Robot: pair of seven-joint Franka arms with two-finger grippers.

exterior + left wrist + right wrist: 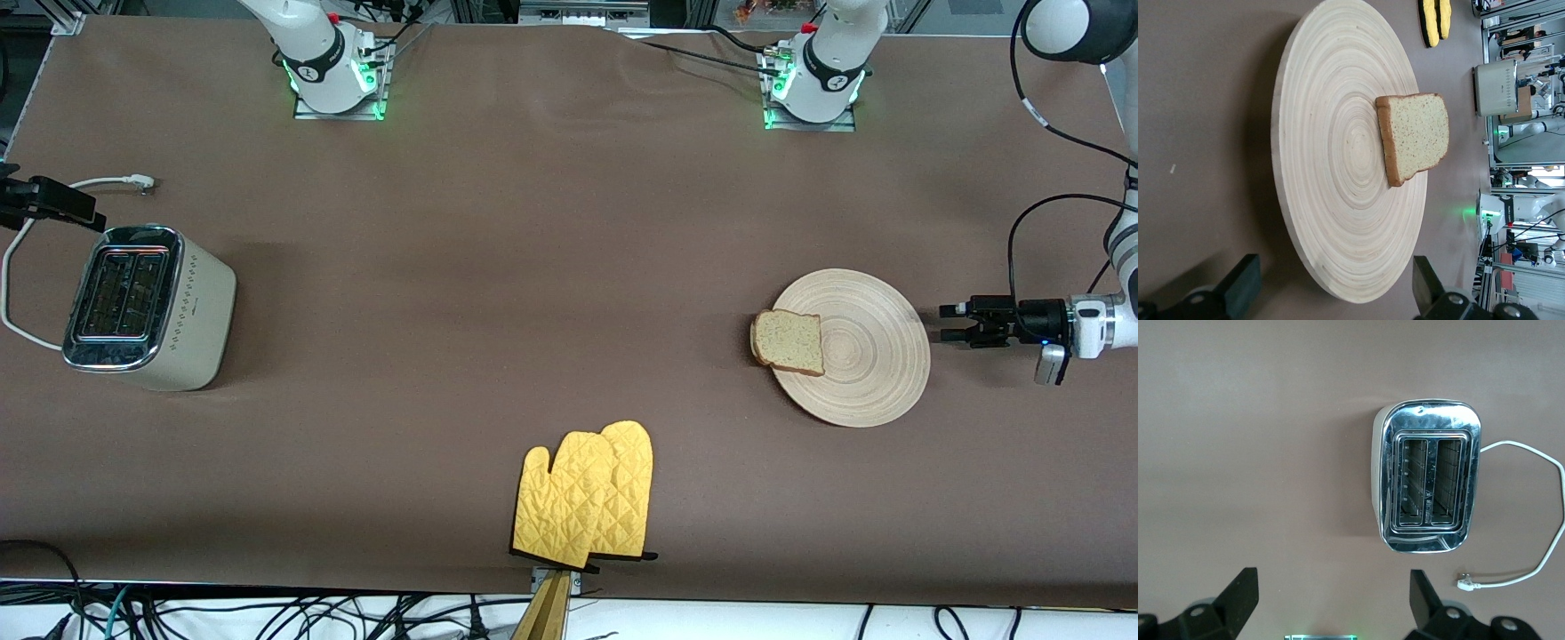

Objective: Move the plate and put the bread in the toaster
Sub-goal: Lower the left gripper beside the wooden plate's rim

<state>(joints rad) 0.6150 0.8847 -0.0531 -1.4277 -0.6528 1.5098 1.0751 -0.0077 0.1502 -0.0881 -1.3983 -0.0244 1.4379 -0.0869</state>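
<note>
Plate (pixel 876 373), pale wood, lies toward the left arm's end of the table and carries the bread (pixel 789 341) at its 9 o'clock rim, overhanging toward the toaster; yellow oven mitts (pixel 587 496) lie nearest the front camera. Left gripper (pixel 949 324) sits low at the plate's 3 o'clock, jaws released and empty, seemingly lined up to take the rim. Toaster (pixel 147 307) stands well apart at the right arm's end, both slots empty, with the right gripper (pixel 1331 593) hanging over the table beside it, jaws spread and holding nothing, waiting.

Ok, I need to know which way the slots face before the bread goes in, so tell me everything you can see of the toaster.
The toaster is cream, with a shiny chrome top and a small dotted pattern on its side. It stands upright on the table at the right arm's end, both slots facing up and empty. A white cord runs from it, its plug lying loose on the table. Nothing else touches it.
</note>
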